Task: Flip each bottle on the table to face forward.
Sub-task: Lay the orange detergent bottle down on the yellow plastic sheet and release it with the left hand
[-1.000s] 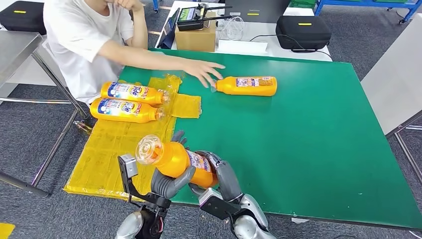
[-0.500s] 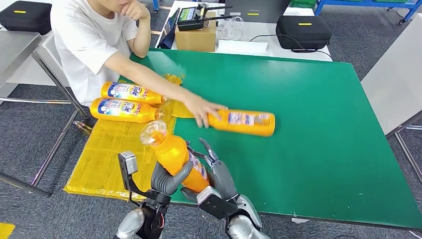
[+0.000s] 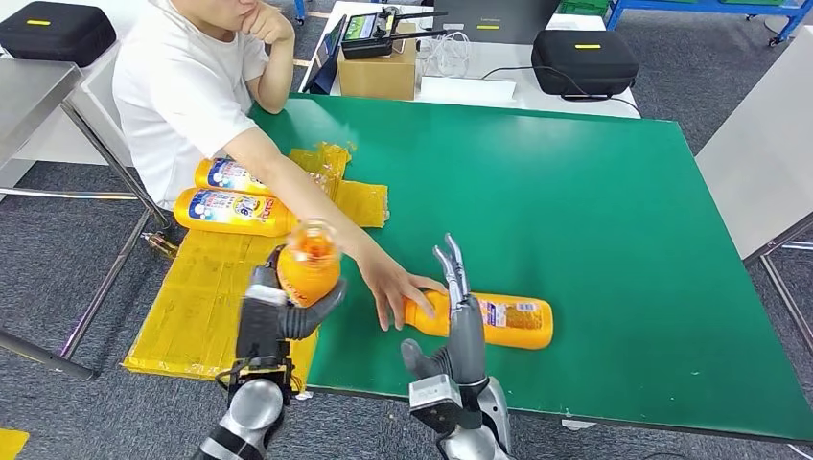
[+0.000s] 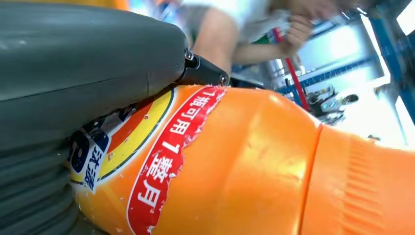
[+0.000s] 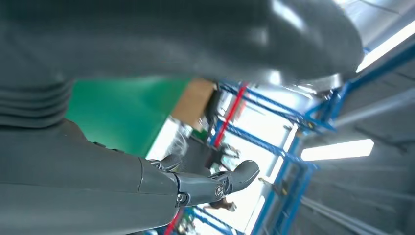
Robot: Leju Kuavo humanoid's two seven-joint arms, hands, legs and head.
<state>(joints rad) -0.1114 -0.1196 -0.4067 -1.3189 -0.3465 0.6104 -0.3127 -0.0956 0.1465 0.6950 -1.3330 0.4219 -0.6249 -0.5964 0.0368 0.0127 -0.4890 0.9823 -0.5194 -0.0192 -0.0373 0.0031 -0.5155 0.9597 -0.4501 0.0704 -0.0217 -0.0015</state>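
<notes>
My left hand point(image 3: 278, 316) grips an orange bottle point(image 3: 309, 263) and holds it upright above the table's front left edge, cap toward the camera. Up close, the left wrist view has that bottle point(image 4: 254, 166) with its red and yellow label against my hand point(image 4: 73, 73). My right hand point(image 3: 463, 316) is raised with its fingers apart and holds nothing; its fingers point(image 5: 205, 183) are extended. Just behind it a second orange bottle point(image 3: 508, 321) lies on its side on the green table point(image 3: 594, 211), with a person's hand point(image 3: 388, 287) on its neck end. Two more bottles point(image 3: 235, 212) point(image 3: 222, 175) lie on yellow sheeting at the left.
A person in a white shirt point(image 3: 182, 86) sits at the table's left and reaches an arm across between my two hands. Yellow plastic sheeting point(image 3: 206, 297) covers the left edge. A cardboard box point(image 3: 379, 72) and black cases point(image 3: 585, 59) stand beyond the far edge.
My right hand let go of the bottle and rose with fingers spread. My left hand tilted the bottle upright and moved it left. The person slid the second bottle nearer, to my right hand.
</notes>
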